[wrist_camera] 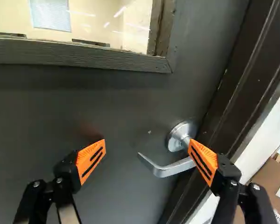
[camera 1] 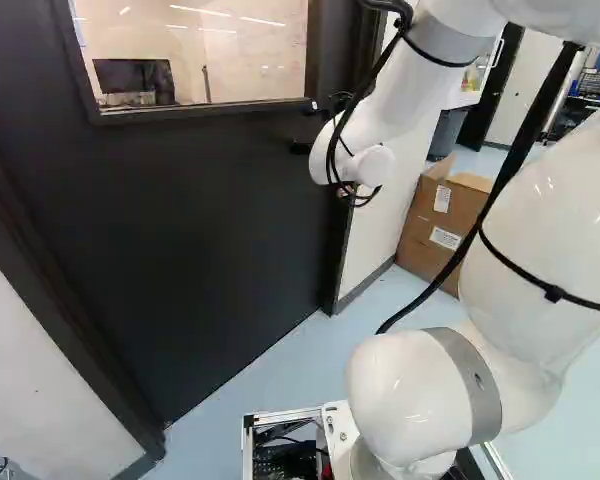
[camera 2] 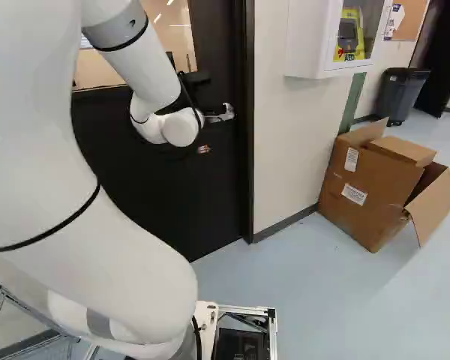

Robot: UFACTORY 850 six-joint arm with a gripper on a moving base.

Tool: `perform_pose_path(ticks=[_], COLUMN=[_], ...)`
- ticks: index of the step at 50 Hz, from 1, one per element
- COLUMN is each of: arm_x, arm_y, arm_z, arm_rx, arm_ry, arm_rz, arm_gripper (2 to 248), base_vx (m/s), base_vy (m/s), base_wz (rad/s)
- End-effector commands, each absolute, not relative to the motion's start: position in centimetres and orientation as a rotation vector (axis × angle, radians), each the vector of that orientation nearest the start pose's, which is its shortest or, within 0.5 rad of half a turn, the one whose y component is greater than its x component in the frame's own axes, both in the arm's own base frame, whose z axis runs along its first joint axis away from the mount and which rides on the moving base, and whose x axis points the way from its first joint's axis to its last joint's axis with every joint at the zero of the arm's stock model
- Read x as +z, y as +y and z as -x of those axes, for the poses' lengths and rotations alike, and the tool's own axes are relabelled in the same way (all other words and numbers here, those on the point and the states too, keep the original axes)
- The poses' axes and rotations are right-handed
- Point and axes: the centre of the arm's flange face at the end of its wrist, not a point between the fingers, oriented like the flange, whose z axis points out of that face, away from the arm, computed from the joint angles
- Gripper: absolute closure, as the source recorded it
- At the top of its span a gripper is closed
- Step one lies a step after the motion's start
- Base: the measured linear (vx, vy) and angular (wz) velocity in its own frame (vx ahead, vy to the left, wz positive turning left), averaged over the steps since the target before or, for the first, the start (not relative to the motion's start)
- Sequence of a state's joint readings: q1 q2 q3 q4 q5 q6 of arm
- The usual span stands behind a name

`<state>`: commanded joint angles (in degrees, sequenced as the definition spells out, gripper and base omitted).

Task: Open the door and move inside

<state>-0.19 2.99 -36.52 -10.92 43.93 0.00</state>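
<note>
two orange-padded fingers of your gripper (wrist_camera: 148, 145) stand spread wide, pinching nothing, before a dark door (camera 1: 210, 220) that looks shut in its frame (wrist_camera: 252, 74). the silver lever handle (wrist_camera: 173, 169) is just ahead, its curved free end reaching into the gap between the fingers.

you seem to be lining up, with the handle not yet turned. the next move likely calls for you to centre on the lever, ease forward, then grip or press it down to free the latch.

one finger hides part of the lever near its round base; you cannot tell whether they touch. in the left base view, the arm's wrist (camera 1: 350, 160) blocks the handle. which way the door swings is unclear.
</note>
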Motion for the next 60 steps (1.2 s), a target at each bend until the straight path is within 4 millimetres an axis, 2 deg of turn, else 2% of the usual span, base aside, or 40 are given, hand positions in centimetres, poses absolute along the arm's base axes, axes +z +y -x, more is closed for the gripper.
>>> perform_pose_path(ticks=[13,28,60], arm_x=[49.9,48.3,44.9], arm_y=[1.1,1.1,1.1], arm_z=[-45.8,-47.2,-47.6], arm_rx=[-2.043,-2.000,-1.909], arm_ry=[-0.302,-0.302,-0.300], arm_rz=[2.358,2.389,2.454], arm_gripper=[3,3,3], base_vx=[0.000,0.000,0.000], base_vy=[0.000,0.000,0.000], base_wz=[0.000,0.000,0.000])
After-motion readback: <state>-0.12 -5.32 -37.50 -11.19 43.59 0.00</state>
